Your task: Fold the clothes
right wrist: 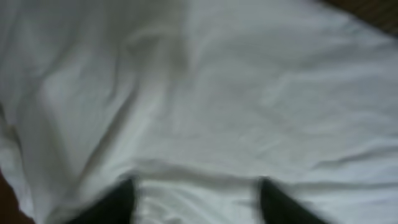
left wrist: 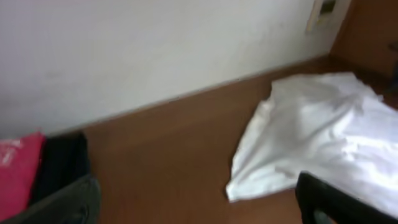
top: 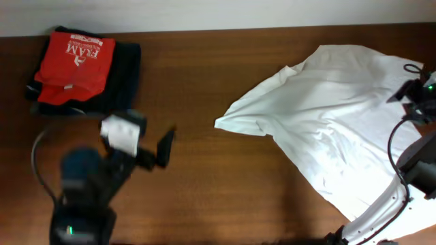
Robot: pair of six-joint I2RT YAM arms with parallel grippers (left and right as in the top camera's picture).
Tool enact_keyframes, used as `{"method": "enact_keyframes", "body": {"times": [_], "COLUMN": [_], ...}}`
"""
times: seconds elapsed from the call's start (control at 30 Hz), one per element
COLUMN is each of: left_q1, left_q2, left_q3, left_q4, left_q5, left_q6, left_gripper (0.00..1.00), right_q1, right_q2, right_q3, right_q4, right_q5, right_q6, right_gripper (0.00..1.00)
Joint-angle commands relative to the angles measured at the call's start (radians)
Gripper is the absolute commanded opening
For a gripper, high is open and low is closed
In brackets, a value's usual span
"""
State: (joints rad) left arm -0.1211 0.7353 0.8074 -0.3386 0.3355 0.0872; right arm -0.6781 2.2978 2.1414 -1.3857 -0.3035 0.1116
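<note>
White T-shirt [top: 334, 116] lies rumpled on the desk's [top: 204, 197] right side. Right jaws spread apart just over its fabric, gripping nothing. Left jaws wide apart, empty, well clear, nearer the red shirt [top: 73, 64].

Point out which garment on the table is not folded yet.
The white T-shirt on the right: it lies spread and rumpled, while the red FRAM shirt and the dark garments beneath sit folded far left.
</note>
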Motion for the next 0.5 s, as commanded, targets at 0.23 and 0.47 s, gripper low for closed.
{"method": "enact_keyframes", "body": {"times": [0.23,0.47], "left_q1": [-0.050,-0.308], "left_q2": [0.956,1.255], "left_q3": [0.616,0.616], "left_q4": [-0.210,-0.321], "left_q5": [0.300,-0.049], "left_q6": [0.020,-0.023], "left_gripper": [0.98,0.00], "right_q1": [-0.003,-0.003], "right_q2": [-0.010,-0.010], "right_q3": [0.013,0.013], "right_q4": [-0.002,-0.002], "right_q5": [0.000,0.000], "right_q6": [-0.002,-0.002], "right_gripper": [0.98,0.98]}}
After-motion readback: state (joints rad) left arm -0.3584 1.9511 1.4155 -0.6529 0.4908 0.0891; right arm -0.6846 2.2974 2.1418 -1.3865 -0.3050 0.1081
